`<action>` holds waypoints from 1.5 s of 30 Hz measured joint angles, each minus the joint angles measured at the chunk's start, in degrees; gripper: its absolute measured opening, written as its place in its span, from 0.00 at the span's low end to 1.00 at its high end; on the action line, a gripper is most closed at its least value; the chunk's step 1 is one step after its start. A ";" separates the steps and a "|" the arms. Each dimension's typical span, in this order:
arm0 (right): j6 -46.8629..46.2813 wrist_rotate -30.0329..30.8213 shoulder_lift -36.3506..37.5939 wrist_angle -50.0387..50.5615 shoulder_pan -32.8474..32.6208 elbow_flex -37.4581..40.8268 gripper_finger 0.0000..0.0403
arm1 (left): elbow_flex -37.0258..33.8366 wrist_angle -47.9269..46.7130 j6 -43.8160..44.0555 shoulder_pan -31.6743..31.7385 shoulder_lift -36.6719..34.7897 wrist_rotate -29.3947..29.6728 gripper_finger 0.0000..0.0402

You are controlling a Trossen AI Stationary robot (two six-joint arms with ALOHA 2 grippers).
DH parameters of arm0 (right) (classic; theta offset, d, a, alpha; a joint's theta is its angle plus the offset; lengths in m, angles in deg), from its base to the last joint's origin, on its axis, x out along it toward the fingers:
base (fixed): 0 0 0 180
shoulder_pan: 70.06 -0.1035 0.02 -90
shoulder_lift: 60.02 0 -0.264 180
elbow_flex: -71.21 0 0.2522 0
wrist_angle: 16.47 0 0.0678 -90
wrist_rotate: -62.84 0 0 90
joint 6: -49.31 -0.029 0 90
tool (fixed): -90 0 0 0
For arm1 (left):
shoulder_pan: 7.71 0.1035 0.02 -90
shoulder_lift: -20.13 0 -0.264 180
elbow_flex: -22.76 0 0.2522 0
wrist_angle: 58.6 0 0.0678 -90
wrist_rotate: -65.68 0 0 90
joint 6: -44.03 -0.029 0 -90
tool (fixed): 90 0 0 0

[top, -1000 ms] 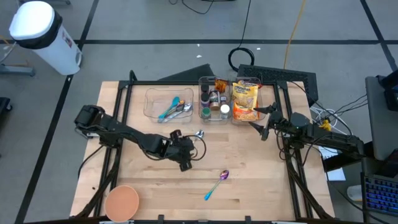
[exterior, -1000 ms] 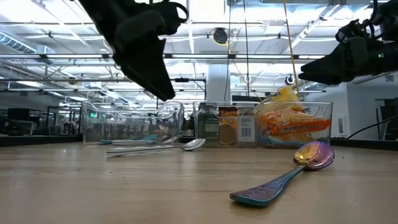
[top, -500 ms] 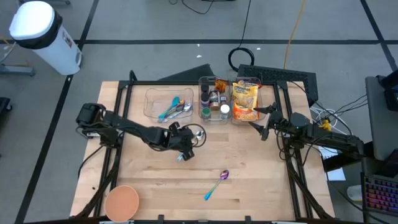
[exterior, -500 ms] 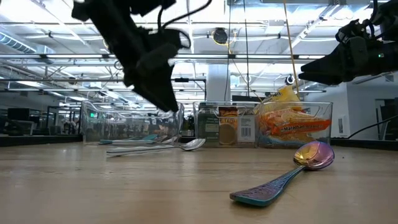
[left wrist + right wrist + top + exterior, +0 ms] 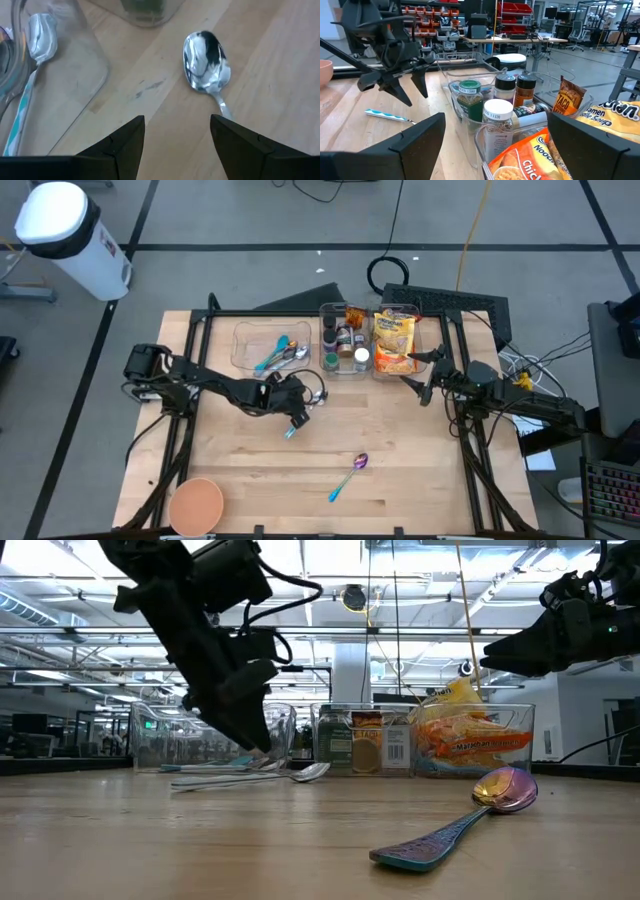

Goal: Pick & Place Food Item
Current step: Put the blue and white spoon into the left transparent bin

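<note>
A silver spoon (image 5: 320, 393) with a teal handle end (image 5: 385, 116) lies flat on the wooden table, near the clear bins. My left gripper (image 5: 303, 404) hovers open just above its handle. The bowl (image 5: 205, 62) shows ahead of the fingers, and the neck runs under one fingertip (image 5: 227, 131). In the low view the left gripper (image 5: 255, 740) hangs clear of the spoon (image 5: 305, 774). My right gripper (image 5: 422, 375) is open and empty beside the bin of noodle packets (image 5: 395, 345). It also shows in the low view (image 5: 520, 645).
Clear bins stand at the far edge: one with utensils (image 5: 268, 347), one with spice jars (image 5: 485, 100), one with noodle packets (image 5: 530, 155). An iridescent spoon (image 5: 349, 476) lies toward the near edge. A pink bowl (image 5: 195, 505) sits at the near left corner.
My left gripper has gone toward the table's far edge and down, until it hangs low over the silver spoon. The spoon's teal handle end, which the gripper covered before, now shows. The spoon has not moved.
</note>
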State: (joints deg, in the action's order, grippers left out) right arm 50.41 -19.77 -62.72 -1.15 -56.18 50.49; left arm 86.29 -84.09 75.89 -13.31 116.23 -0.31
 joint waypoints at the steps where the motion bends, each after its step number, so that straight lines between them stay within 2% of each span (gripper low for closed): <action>1: 0.00 0.01 0.00 0.00 0.01 0.00 0.86 | -0.45 1.26 0.02 0.10 0.00 0.00 0.58; 6: 0.00 0.01 0.00 0.00 -0.01 0.01 0.86 | -2.00 7.87 0.39 0.08 0.00 -1.66 0.58; 13: 0.00 -0.01 0.00 0.00 0.01 0.02 0.86 | -2.00 11.20 0.16 -1.45 0.00 -4.14 0.58; 21: 0.00 0.00 0.00 -0.01 0.01 0.01 0.86 | -1.98 12.26 0.00 -3.72 1.03 -2.78 0.58; 27: 0.00 0.01 0.00 -0.02 0.00 0.01 0.86 | -1.95 15.79 -1.94 -5.47 5.94 -0.04 0.58; 31: 0.00 0.00 0.00 -0.02 0.00 0.02 0.86 | -1.48 16.58 -1.26 -5.24 8.10 2.07 0.58; 38: 0.00 0.01 0.00 -0.02 0.01 0.02 0.86 | -1.39 16.56 -1.24 -4.63 10.15 1.65 0.58; 41: 0.00 0.01 0.00 -0.02 0.00 0.02 0.86 | -1.31 16.38 -1.32 -4.64 10.29 1.58 0.55; 45: 0.00 -0.01 0.00 -0.02 -0.01 0.02 0.86 | -1.30 16.42 -1.11 -4.66 10.32 0.35 0.40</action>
State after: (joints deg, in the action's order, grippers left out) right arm 50.41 -19.78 -62.72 -1.17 -56.19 50.51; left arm 84.99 -67.66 74.77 -17.97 126.54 0.04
